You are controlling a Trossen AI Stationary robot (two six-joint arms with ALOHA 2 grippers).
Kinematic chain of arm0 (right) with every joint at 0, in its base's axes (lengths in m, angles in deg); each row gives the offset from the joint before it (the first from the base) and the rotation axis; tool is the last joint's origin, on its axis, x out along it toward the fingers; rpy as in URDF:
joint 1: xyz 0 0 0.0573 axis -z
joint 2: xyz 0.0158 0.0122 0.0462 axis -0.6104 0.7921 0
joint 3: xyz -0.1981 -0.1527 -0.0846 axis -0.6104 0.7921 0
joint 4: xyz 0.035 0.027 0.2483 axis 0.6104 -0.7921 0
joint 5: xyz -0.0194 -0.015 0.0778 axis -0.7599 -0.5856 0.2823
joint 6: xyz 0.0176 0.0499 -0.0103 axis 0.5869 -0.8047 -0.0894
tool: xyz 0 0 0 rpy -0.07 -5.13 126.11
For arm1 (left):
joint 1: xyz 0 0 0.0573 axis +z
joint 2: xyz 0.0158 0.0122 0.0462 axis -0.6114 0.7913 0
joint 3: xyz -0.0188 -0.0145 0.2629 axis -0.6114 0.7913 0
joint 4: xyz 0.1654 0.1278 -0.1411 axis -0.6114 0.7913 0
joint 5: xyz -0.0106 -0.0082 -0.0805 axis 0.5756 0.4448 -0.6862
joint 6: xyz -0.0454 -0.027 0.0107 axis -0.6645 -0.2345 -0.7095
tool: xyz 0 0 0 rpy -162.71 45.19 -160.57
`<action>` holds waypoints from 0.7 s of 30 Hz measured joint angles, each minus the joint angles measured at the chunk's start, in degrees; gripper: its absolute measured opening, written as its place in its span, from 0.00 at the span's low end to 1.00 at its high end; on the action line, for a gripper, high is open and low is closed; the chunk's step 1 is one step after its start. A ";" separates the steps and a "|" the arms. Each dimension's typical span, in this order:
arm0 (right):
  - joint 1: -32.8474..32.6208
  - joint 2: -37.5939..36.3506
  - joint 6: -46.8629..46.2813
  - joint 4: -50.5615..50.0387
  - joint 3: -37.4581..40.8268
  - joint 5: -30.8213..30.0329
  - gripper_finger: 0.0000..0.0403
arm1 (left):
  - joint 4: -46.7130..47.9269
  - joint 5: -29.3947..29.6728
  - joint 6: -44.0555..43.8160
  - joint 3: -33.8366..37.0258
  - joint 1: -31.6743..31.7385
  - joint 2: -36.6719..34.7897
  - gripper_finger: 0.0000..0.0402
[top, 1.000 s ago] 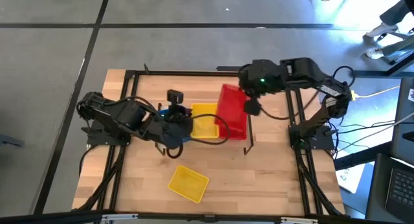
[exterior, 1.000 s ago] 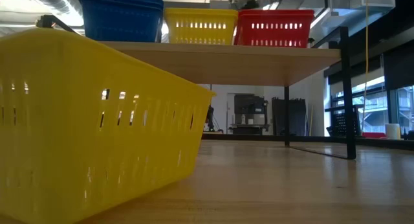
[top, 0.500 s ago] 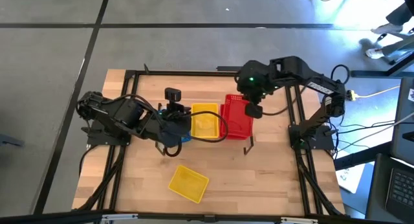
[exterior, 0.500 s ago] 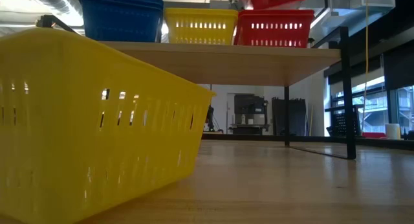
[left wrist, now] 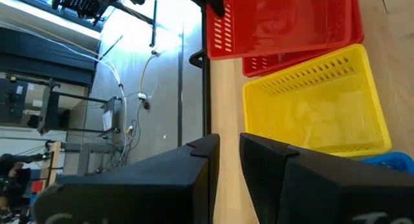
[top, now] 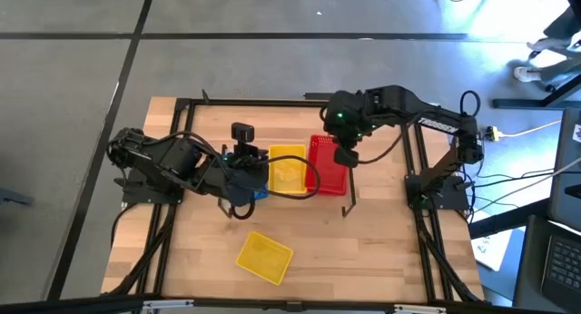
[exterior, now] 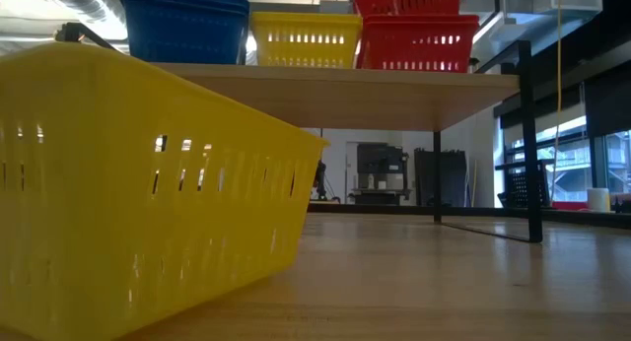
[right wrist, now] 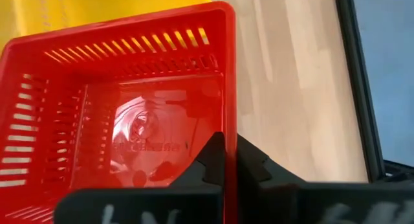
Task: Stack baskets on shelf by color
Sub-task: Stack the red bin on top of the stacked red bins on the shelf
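On the shelf (exterior: pixel 345 85) stand blue baskets (exterior: pixel 182 26), a yellow basket (top: pixel 287 171) and a red basket (exterior: pixel 419 43) side by side. My right gripper (top: pixel 346 155) is shut on another red basket (top: pixel 329 164) right above the red one. This basket sits tilted in the low view (exterior: pixel 409 0), and I cannot tell if it touches the one below. My left gripper (left wrist: pixel 229 149) hovers over the blue baskets, its fingers a narrow gap apart and empty. A loose yellow basket (top: pixel 264 256) lies on the table near the front. My right gripper pinches the rim of the red basket's wall (right wrist: pixel 226 114) on the side toward the table's back, one finger inside the basket (right wrist: pixel 212 153) and one outside. The fingers come from above, slanting down. The basket hangs tilted over the red basket on the shelf.
The black frame rails (top: pixel 413 169) run along both table sides. The loose yellow basket also fills the left of the low view (exterior: pixel 128 183). Bare wood shows at the front right (top: pixel 363 250).
My right gripper has carried the red basket down. The basket has come from high above the shelf's right end to just over the red basket there, and its tilt has flattened.
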 joint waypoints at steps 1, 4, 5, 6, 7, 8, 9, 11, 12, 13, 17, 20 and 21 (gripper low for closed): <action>0.06 -0.02 -0.02 0.49 0.55 -0.06 0.01 | 0.02 0.02 0.00 0.00 -0.02 0.00 0.14; 0.11 -0.02 -0.04 0.68 2.24 -0.24 0.03 | 0.01 0.09 -0.01 0.00 -0.02 0.00 0.14; 0.06 -0.02 -0.03 0.90 2.78 -0.15 0.04 | 0.00 0.09 0.00 0.00 -0.02 0.00 0.14; 0.05 -0.03 -0.03 1.03 3.37 -0.07 0.04 | 0.00 0.09 0.00 0.00 -0.02 0.00 0.14; 0.00 -0.04 -0.03 1.05 3.96 0.11 0.05 | 0.00 0.09 0.00 0.00 -0.02 0.00 0.14; -0.01 -0.01 -0.04 1.07 4.40 0.39 0.06 | 0.00 0.09 0.00 0.00 0.00 0.00 0.14; 0.01 0.00 -0.04 1.17 4.77 0.66 0.06 | 0.00 0.09 0.00 0.00 0.00 0.00 0.14; 0.05 0.00 -0.06 1.87 5.09 1.15 0.08 | 0.00 0.09 0.00 0.00 -0.02 0.00 0.14; 0.06 0.00 -0.06 2.50 5.13 1.23 0.10 | 0.01 0.07 0.00 0.00 -0.02 0.00 0.14; 0.06 0.00 -0.04 3.07 5.15 1.25 0.11 | 0.02 0.07 0.00 0.00 -0.02 0.00 0.14; 0.04 0.00 0.04 4.62 5.15 1.33 0.20 | 0.00 0.08 0.00 0.00 0.00 0.00 0.14; 0.04 0.00 0.06 4.50 5.15 1.49 0.26 | 0.02 0.07 -0.07 0.00 -0.02 0.00 0.14; 0.04 0.00 -0.01 4.49 5.15 1.49 0.27 | 0.02 0.07 -0.26 0.00 -0.02 0.00 0.14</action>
